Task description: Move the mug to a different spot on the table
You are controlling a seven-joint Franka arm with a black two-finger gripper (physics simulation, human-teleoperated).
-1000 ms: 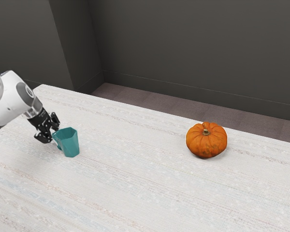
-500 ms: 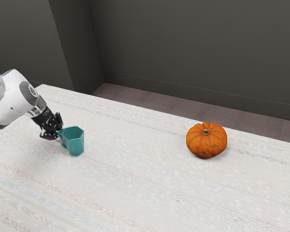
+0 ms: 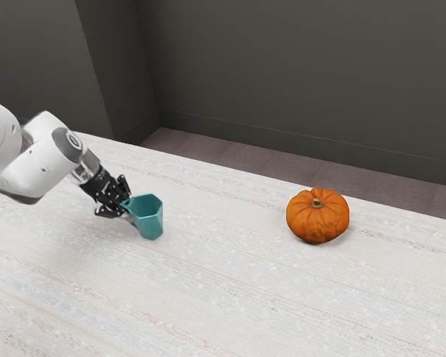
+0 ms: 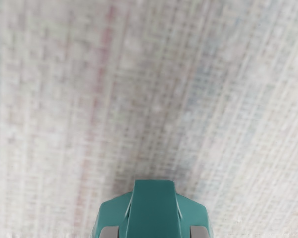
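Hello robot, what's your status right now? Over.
Gripper shut on mug. Mug toward exterior view's left of table. Pumpkin well apart, toward exterior view's right.

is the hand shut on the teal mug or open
Shut: both fingers of the black hand touch the teal faceted mug, one each side.

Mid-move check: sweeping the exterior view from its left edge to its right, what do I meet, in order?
In order: white arm → claw → teal mug → orange pumpkin.
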